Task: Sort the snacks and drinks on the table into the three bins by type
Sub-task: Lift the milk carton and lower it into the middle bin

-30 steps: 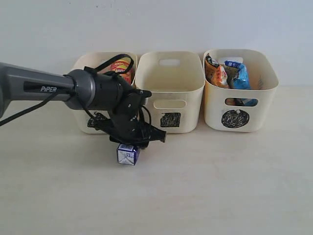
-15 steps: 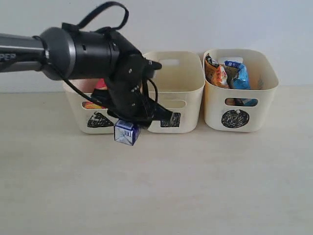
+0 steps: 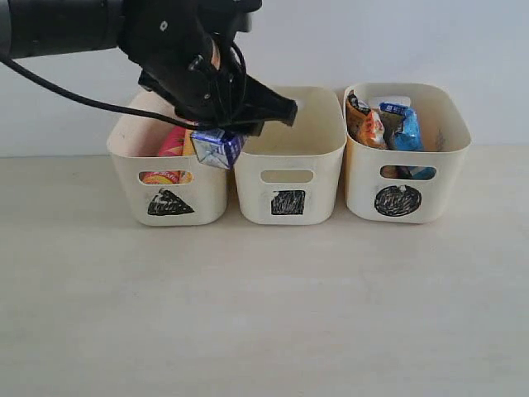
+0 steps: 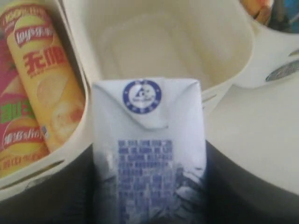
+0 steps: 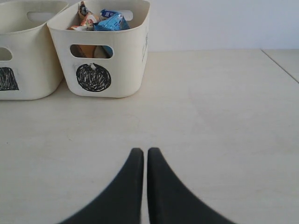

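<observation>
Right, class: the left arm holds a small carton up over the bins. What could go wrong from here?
1. The carton in the left tool hangs above the adjoining rims of the triangle bin and the square bin. Released here, it might strike a rim or drop among the chip tubes, the wrong bin.
2. It sits tilted in the grip, so it may slip or tumble out askew.

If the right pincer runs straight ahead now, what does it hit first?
Nothing close: the right pincer faces bare table; the circle bin sits off that line. Depth beyond is unclear.
</observation>
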Action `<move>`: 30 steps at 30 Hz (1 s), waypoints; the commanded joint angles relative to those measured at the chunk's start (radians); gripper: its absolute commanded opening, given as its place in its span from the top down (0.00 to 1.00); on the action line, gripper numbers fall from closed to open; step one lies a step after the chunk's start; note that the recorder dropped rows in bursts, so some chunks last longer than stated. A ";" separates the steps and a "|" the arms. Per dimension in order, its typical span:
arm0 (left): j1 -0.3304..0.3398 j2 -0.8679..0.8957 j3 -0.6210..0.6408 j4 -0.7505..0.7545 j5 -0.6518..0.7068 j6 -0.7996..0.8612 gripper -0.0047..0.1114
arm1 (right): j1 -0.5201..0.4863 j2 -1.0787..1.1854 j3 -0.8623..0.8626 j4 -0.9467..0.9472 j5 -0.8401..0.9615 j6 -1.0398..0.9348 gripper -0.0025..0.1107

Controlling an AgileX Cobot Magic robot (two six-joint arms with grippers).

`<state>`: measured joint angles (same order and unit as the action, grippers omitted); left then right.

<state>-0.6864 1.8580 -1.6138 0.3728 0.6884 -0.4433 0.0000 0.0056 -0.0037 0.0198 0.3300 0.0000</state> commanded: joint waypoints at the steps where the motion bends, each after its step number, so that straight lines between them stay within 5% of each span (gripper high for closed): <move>1: -0.003 0.005 -0.005 0.019 -0.176 0.003 0.93 | -0.001 -0.006 0.004 -0.003 -0.007 0.000 0.98; 21: 0.060 0.395 -0.415 0.097 -0.329 0.003 0.93 | -0.001 -0.006 0.004 -0.003 -0.007 0.000 0.98; 30: 0.060 0.486 -0.484 0.117 -0.328 0.003 0.93 | -0.001 -0.006 0.004 -0.003 -0.007 0.000 0.98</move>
<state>-0.6289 2.3437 -2.0805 0.4723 0.3881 -0.4433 0.0000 0.0056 -0.0037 0.0198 0.3300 0.0000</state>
